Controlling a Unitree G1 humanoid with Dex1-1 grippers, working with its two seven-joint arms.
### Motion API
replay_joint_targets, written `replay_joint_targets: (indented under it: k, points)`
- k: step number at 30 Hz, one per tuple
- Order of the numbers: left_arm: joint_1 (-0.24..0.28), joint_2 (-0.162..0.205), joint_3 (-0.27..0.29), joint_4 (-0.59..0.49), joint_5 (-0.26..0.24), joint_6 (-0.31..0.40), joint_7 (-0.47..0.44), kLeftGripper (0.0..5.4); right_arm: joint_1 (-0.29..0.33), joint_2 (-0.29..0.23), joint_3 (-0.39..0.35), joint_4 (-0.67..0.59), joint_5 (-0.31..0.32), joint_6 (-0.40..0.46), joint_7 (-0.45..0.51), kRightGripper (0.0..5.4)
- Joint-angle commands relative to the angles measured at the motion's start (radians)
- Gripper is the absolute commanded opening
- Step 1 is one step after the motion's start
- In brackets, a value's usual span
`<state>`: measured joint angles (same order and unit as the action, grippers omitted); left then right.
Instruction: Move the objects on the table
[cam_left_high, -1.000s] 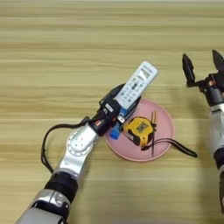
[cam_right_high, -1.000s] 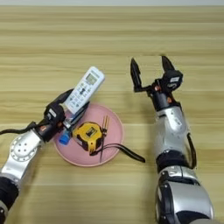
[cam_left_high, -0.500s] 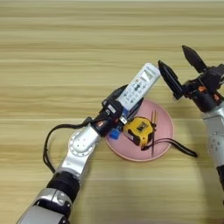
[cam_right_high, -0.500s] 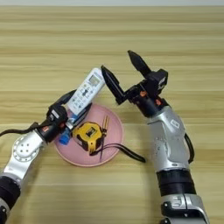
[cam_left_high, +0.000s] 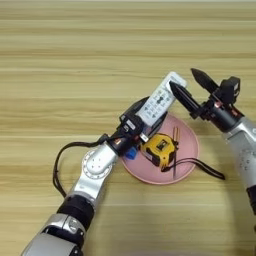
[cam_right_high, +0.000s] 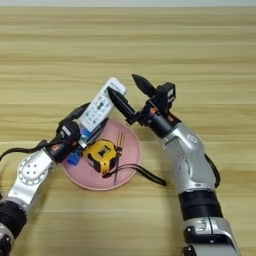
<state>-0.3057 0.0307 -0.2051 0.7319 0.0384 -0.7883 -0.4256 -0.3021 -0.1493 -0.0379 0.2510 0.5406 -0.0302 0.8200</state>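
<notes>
L gripper (cam_left_high: 137, 122) is clamping the white remote (cam_left_high: 161, 98) by its lower end, angling it up above the pink plate (cam_left_high: 189, 150), probably for a handover. R gripper (cam_left_high: 192, 87), fingers spread, is nearing its top. Tape measure (cam_left_high: 159, 149) is sitting on the plate.

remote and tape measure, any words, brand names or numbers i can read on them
Remote control, held by the left gripper: grey buttons and a small screen, markings too small to read.
Tape measure on the pink plate: a dark label patch, unreadable.
No legible text elsewhere.
</notes>
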Motion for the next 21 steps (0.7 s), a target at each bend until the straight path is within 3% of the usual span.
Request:
replay_joint_targets:
  k: [1,3,5,21]
  points:
    - [-0.028,-0.002,-0.003,0.018,0.016,-0.011,0.006,2.86,-0.009,0.006,0.04,0.017,-0.048,0.023,0.007,5.4]
    - [-0.03,-0.003,-0.003,0.023,0.016,-0.015,0.008,2.86,-0.013,0.011,0.047,0.03,-0.057,0.027,0.009,5.4]
    - [-0.032,-0.004,-0.004,0.026,0.017,-0.017,0.009,2.86,-0.016,0.016,0.051,0.044,-0.065,0.026,0.013,4.95]
    - [-0.048,-0.007,-0.006,0.064,0.032,-0.035,0.022,2.86,-0.025,0.036,0.038,0.075,-0.08,0.005,0.029,2.99]
